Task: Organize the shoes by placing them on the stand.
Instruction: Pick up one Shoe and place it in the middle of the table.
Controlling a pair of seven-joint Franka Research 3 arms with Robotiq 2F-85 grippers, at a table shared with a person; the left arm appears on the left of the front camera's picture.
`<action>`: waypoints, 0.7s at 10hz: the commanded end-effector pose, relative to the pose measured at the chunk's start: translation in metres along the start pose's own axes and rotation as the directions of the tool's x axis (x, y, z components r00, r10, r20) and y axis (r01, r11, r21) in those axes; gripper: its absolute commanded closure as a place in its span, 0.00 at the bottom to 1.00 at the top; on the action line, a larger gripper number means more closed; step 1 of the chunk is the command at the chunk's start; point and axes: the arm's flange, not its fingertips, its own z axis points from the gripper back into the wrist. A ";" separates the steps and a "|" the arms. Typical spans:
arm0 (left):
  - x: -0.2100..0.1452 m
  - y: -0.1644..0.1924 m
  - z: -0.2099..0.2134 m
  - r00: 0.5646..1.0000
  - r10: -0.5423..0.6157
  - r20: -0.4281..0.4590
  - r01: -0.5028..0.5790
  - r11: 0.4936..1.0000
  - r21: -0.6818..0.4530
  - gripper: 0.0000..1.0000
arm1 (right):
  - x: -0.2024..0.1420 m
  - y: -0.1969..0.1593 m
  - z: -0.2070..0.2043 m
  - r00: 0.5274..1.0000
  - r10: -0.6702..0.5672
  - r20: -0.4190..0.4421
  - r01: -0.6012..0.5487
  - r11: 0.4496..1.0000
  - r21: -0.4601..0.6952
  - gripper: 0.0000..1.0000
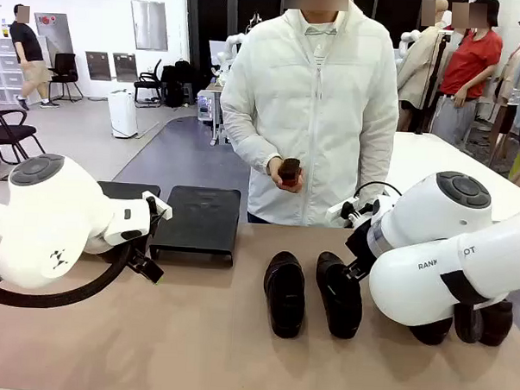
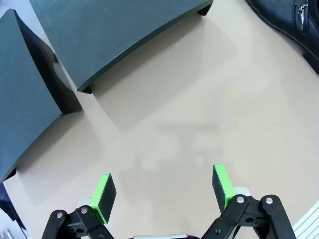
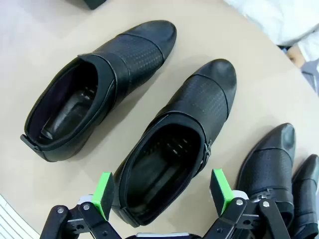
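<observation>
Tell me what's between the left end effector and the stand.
Bare tabletop separates the left end effector from the stand, per the left wrist view.

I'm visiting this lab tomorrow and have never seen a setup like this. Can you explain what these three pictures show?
The wide picture looks across a table from between two white robot arms, the left arm and the right arm. It faces a person who holds a small dark object. The other two pictures come from a camera on each arm's wrist, looking along that arm's jaws, which end in green pads.

On the table lie four black shoes, none of them yet on the stand, which is two low black trays. The left jaws are open above bare table beside the trays. The right jaws are open over the heel end of one shoe. Neither holds anything.
</observation>
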 end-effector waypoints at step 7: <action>0.000 0.000 0.000 1.000 0.000 0.001 0.000 1.000 0.000 0.00 | 0.000 0.000 0.000 1.000 0.000 0.000 0.000 1.000 0.000 0.00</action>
